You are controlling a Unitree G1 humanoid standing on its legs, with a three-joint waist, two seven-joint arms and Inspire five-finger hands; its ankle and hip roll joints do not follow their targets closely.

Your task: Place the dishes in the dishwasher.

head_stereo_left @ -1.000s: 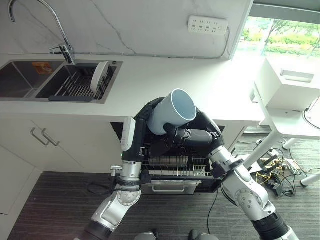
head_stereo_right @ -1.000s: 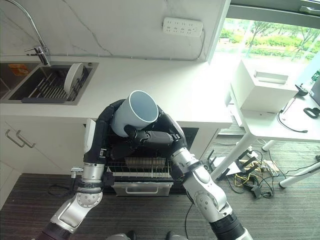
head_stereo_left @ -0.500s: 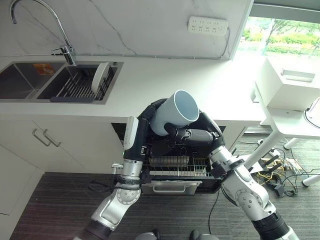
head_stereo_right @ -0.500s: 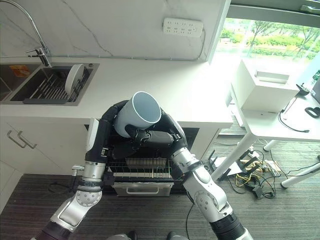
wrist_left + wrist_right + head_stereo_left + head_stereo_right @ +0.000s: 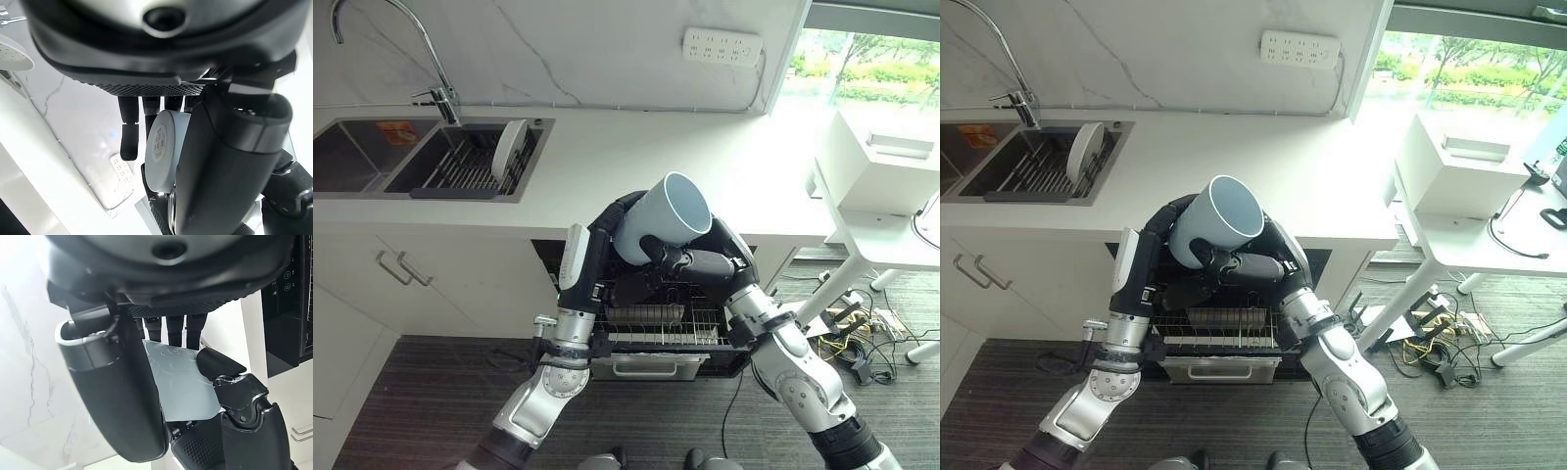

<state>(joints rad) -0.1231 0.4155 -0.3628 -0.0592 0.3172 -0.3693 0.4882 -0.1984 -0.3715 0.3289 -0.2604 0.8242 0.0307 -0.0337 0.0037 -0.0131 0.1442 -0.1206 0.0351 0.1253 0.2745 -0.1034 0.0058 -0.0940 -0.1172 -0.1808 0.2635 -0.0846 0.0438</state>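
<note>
Both hands are wrapped around a pale blue cup [image 5: 663,219]: the left hand [image 5: 612,227] cradles its base and back, and the right hand [image 5: 703,262] has its fingers curled against the side. The cup is held tilted, mouth up, above the pulled-out dishwasher rack [image 5: 658,328] under the counter [image 5: 607,166]. Over the last second the cup has drifted slightly right at about the same height, and it is not in the rack. A plate [image 5: 509,150] waits in the sink [image 5: 460,162].
</note>
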